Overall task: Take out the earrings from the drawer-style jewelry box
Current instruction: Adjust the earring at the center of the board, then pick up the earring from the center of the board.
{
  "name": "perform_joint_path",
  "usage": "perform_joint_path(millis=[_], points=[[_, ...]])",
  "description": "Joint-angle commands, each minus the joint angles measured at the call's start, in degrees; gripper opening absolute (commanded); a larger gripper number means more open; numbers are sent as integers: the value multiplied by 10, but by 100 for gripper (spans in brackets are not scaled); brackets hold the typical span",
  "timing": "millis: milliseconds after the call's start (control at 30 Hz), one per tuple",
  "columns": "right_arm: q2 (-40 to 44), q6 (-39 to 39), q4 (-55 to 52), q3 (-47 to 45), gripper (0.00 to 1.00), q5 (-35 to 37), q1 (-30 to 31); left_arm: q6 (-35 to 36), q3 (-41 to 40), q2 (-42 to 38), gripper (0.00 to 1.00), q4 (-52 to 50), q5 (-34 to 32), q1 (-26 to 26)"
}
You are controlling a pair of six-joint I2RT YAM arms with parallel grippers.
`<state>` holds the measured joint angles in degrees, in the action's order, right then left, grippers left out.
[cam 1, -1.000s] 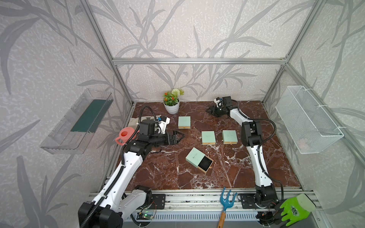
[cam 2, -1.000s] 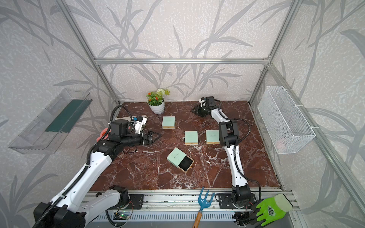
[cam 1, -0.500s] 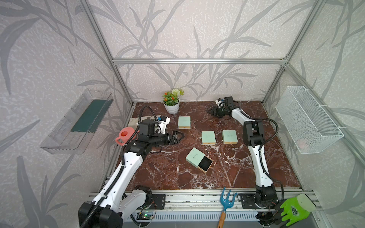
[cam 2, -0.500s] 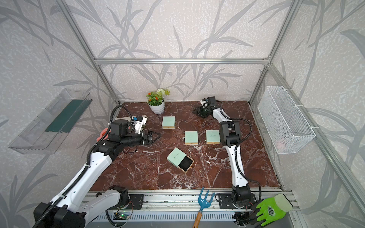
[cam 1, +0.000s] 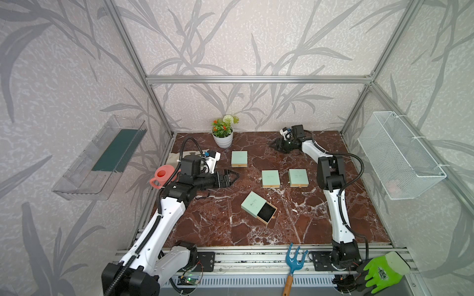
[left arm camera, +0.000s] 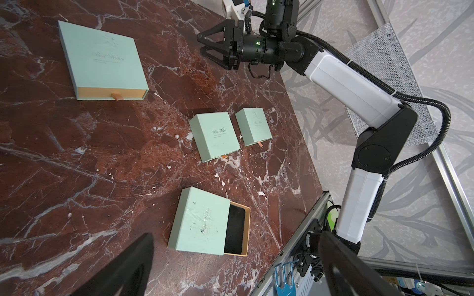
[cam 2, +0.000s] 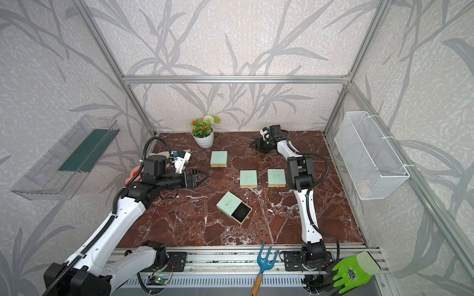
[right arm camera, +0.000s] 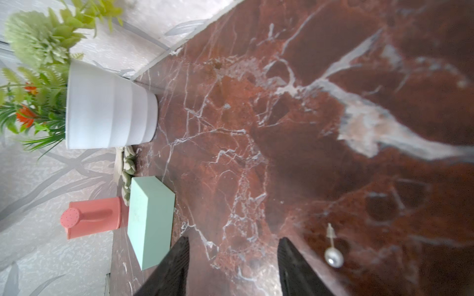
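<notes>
The drawer-style jewelry box (cam 1: 252, 202) (cam 2: 228, 202) (left arm camera: 202, 220) is mint green and lies at mid-table. Its drawer (cam 1: 266, 212) (left arm camera: 234, 228) is pulled out, and the black lining that shows is bare. One pearl earring (right arm camera: 333, 256) lies on the marble just outside a finger of my right gripper (right arm camera: 233, 239) (cam 1: 275, 146), which stands open and empty low at the back of the table. Another pearl earring (left arm camera: 176, 137) rests on the marble beside a small closed box. My left gripper (cam 1: 237, 176) (cam 2: 207, 175) hovers wide open and empty, left of the boxes.
Three closed mint boxes (cam 1: 239, 158) (cam 1: 270, 178) (cam 1: 298, 177) lie behind the open one. A potted plant (cam 1: 223, 138) stands at the back and a pink watering can (cam 1: 163, 175) at the left edge. A blue rake (cam 1: 295, 258) and a green glove (cam 1: 382, 271) sit on the front rail.
My right arm has drifted slightly to the right at the back of the table. The left arm and the boxes have not moved.
</notes>
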<state>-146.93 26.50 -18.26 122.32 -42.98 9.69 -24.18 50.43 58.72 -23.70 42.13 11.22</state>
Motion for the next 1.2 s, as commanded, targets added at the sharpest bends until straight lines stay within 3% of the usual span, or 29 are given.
perform_joint_path(millis=[0,100,267,467,567,833,1167], points=[[48,-15,20,-4,56,-41,-3,-1,-7,-8,99,10,12,-3],[67,-23,8,-20,56,5,-4,0,-8,-8,99,10,12,-3],[85,-37,-40,-34,56,140,-2,-2,-7,-9,99,10,11,-3],[52,-91,-109,20,52,227,10,-2,-8,-8,99,12,11,-3],[21,-109,-145,67,46,248,16,-3,-8,-8,99,13,12,-3],[-36,-129,-197,149,41,276,34,-2,-9,-6,99,12,13,-3],[-51,-140,-224,162,34,307,44,-3,-8,-6,99,11,14,-3]])
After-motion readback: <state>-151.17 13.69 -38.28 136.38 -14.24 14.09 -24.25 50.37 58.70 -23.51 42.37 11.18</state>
